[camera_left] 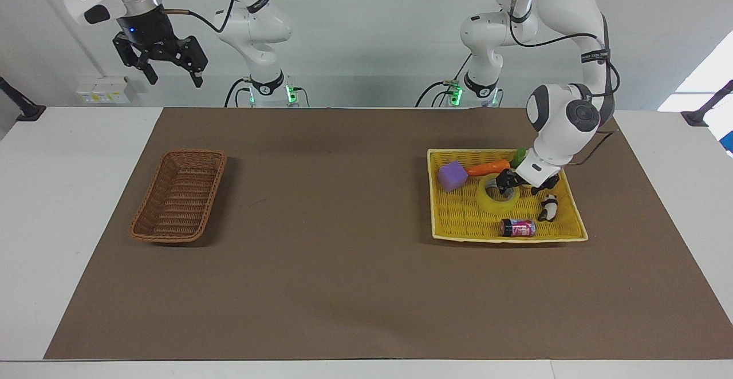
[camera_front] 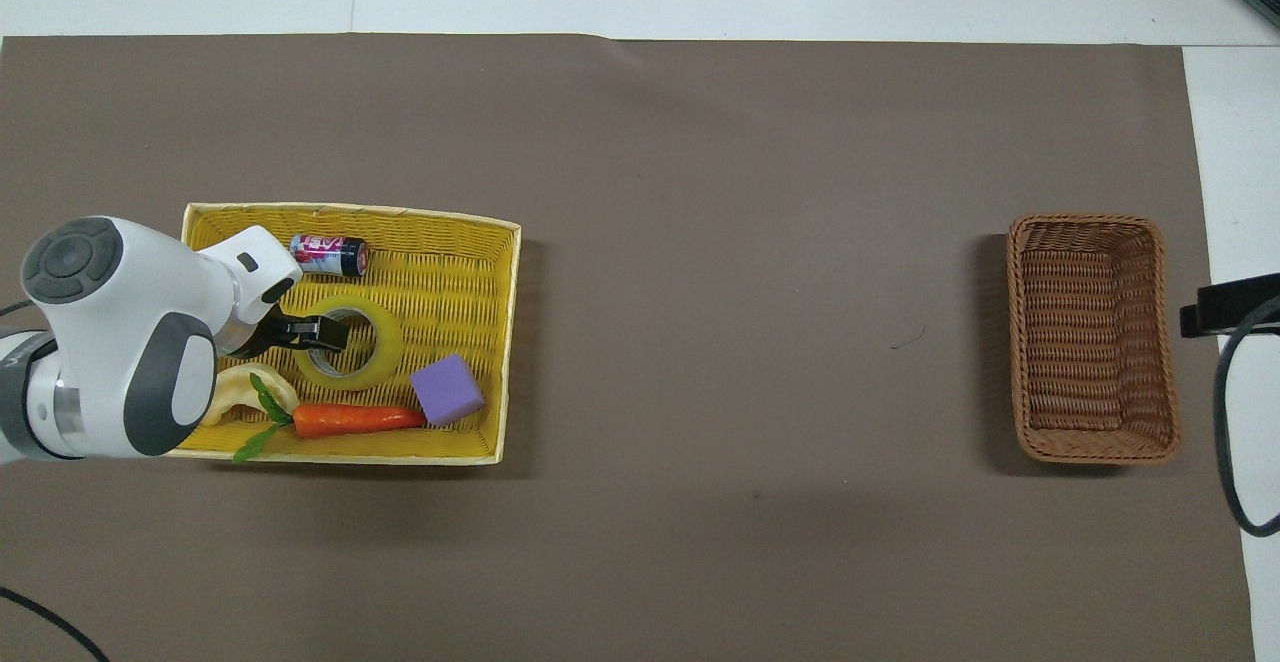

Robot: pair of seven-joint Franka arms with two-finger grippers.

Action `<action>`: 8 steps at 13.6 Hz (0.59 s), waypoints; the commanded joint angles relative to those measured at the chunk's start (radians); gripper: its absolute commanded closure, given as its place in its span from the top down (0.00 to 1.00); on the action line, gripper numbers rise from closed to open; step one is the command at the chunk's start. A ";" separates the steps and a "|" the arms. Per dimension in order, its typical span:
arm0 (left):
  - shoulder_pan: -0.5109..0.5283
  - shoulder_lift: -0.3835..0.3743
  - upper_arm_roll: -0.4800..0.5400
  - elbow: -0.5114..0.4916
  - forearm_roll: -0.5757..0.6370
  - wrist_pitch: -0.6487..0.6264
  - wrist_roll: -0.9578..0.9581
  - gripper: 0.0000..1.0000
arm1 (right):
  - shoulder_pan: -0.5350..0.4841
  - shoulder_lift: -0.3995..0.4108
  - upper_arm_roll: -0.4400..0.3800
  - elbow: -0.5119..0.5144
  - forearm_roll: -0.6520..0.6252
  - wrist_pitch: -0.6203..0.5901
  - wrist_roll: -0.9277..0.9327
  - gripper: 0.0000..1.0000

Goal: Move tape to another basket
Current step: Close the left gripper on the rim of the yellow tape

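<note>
Overhead view: left gripper [camera_front: 325, 333] over tape [camera_front: 350, 342] rim.

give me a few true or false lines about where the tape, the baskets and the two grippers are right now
1. The tape lies in the yellow tray. True.
2. The brown basket already holds the tape. False: nothing shows in it.
3. The left gripper is down at the tape's rim. True.
4. The right gripper hangs low over the tray. False: it waits high at the right arm's end of the table.
5. The purple cube sits in the brown basket. False: it is in the yellow tray, beside the carrot.
</note>
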 commanded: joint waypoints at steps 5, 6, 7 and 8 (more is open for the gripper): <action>-0.013 -0.002 0.009 -0.024 -0.011 0.032 -0.024 0.03 | -0.008 -0.018 0.000 -0.017 0.016 -0.006 -0.023 1.00; -0.013 0.000 0.009 -0.017 -0.011 0.023 -0.029 0.00 | -0.008 -0.018 0.000 -0.017 0.016 -0.006 -0.023 1.00; -0.013 0.004 0.009 -0.007 -0.011 0.017 -0.029 0.00 | -0.008 -0.018 0.000 -0.017 0.016 -0.006 -0.023 1.00; -0.020 0.003 0.009 0.025 -0.011 -0.018 -0.043 0.00 | -0.008 -0.018 0.000 -0.019 0.016 -0.006 -0.023 1.00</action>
